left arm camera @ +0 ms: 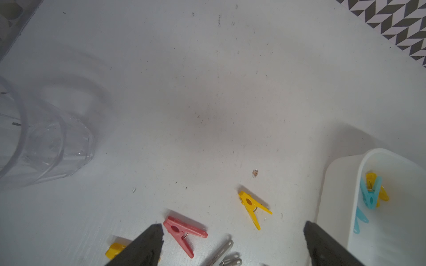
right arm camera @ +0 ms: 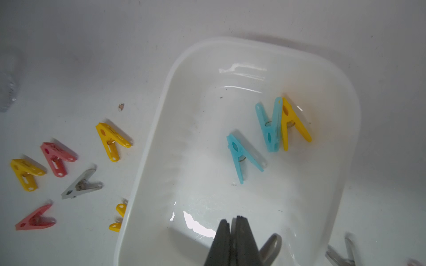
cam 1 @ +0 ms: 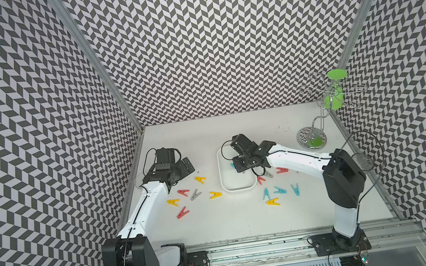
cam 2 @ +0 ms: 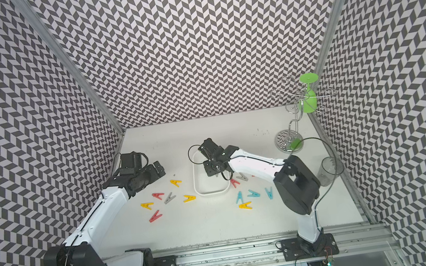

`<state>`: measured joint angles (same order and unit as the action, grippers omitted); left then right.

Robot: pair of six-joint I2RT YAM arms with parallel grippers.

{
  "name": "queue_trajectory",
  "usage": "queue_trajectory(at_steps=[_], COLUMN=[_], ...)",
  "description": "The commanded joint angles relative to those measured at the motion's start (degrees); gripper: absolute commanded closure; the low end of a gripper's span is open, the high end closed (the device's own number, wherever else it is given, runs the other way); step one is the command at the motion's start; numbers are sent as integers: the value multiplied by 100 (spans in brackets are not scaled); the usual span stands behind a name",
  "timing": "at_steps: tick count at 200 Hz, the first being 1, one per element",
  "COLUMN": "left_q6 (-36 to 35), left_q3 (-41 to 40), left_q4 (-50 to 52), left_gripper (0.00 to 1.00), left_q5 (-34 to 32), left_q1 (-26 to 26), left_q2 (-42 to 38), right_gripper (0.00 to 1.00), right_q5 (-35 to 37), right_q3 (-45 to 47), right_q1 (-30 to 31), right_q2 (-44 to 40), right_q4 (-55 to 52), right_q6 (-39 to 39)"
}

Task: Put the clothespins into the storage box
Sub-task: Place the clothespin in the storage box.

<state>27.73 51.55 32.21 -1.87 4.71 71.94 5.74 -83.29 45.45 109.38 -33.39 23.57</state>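
We begin at the right gripper [right arm camera: 234,221]. Its jaws are pressed together, and a grey clothespin [right arm camera: 272,246] sticks out beside them. We judge that it is pinched there, although the fingers hide the contact itself. This gripper hangs over the storage box [right arm camera: 196,138], inside the line of its rim. Deeper in the box lie two light blue clothespins [right arm camera: 242,156] and a yellow clothespin [right arm camera: 292,124]; one of the blue ones touches the yellow one. In our opinion the step in hand is the release. The next move asks only to open the jaws so that the peg falls onto the bare floor of the box, and no more travel seems needed. The left gripper [left arm camera: 231,230] is spread wide and holds nothing. It hovers above the worktop [left arm camera: 207,103], with a red clothespin [left arm camera: 184,235] just beside one finger. For this arm the next move calls for going down over one peg with the fingers on both sides of its narrow body, and then closing. Most of the clothespins [cam 1: 215,194] are not yet in the box: in both top views we count six on the worktop at the left arm's side of it and seven at the right arm's side, so we judge the task far from finished.
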Motion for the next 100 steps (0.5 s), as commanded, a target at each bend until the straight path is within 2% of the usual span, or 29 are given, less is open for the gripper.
queue_trajectory(at_steps=[1, 100], left_q6=[-83, -107], left_q3=[127, 160], left_q4=[-17, 40], left_gripper=[0, 0], left_q5=[-15, -50], left_q1=[-41, -43], left_q2=[-56, -131], right_gripper=[90, 89], right_q5=[25, 293], right_q3=[39, -105], right_q1=[8, -52], right_q2=[313, 1097], right_q4=[178, 482], right_q6=[24, 15])
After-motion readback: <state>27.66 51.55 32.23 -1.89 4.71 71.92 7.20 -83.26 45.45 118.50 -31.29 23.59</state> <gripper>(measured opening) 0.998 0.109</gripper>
